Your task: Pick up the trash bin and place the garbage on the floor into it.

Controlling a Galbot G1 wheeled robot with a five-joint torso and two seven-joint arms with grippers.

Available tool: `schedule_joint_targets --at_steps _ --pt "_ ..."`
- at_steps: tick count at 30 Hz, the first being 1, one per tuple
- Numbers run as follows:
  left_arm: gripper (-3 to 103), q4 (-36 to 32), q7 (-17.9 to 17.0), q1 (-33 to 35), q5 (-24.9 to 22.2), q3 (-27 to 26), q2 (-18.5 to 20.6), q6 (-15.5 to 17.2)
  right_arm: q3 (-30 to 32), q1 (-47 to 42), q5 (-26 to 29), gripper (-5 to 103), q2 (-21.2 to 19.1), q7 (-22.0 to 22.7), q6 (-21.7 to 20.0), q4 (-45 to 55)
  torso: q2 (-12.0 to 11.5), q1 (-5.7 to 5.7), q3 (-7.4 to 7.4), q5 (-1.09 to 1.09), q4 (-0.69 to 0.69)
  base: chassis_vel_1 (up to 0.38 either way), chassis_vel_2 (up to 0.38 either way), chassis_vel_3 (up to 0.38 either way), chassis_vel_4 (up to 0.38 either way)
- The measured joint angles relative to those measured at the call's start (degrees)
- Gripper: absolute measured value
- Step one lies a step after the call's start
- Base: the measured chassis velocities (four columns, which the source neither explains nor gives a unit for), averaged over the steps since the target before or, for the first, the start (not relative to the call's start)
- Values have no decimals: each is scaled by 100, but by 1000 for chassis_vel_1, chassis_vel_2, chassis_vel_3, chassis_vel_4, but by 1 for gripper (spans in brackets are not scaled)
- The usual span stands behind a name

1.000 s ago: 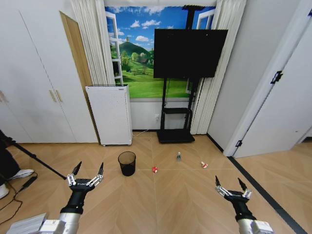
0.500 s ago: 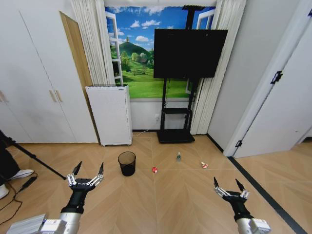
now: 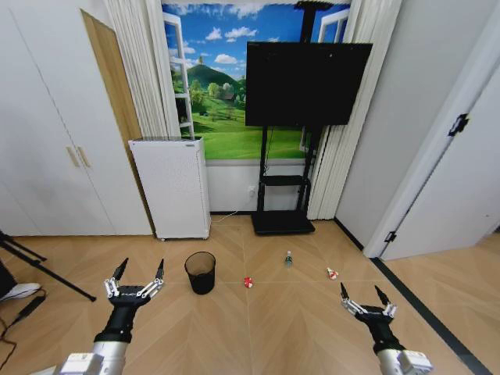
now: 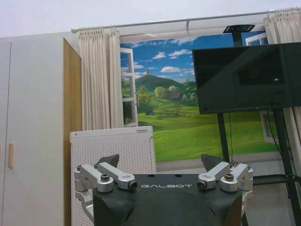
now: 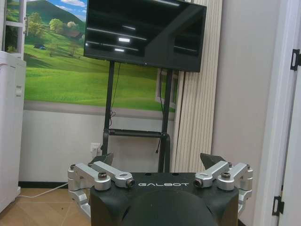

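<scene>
Head view: open floor point(image 3: 258, 328) surrounds trash bin point(image 3: 201, 273).

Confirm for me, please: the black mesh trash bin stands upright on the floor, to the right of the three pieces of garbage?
Not quite. In the head view the trash bin does stand upright on the floor, but it is to the left of the three pieces of garbage, not the right.

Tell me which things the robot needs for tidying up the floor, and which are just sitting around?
Needed: the trash bin; the garbage on the floor: one red-and-white piece, the small bottle, another red-and-white piece; the left gripper and right gripper, both open and empty.

Just sitting around: the white perforated box, the TV on its stand, the curtains.
</scene>
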Motion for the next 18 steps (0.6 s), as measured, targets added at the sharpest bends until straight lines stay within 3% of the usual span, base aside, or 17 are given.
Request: schedule_joint_targets --at_steps 18 --pt "98 -42 0 55 49 1 -28 -7 -16 109 25 100 -37 31 99 -170 -1 0 0 1 0 -350 345 346 -347"
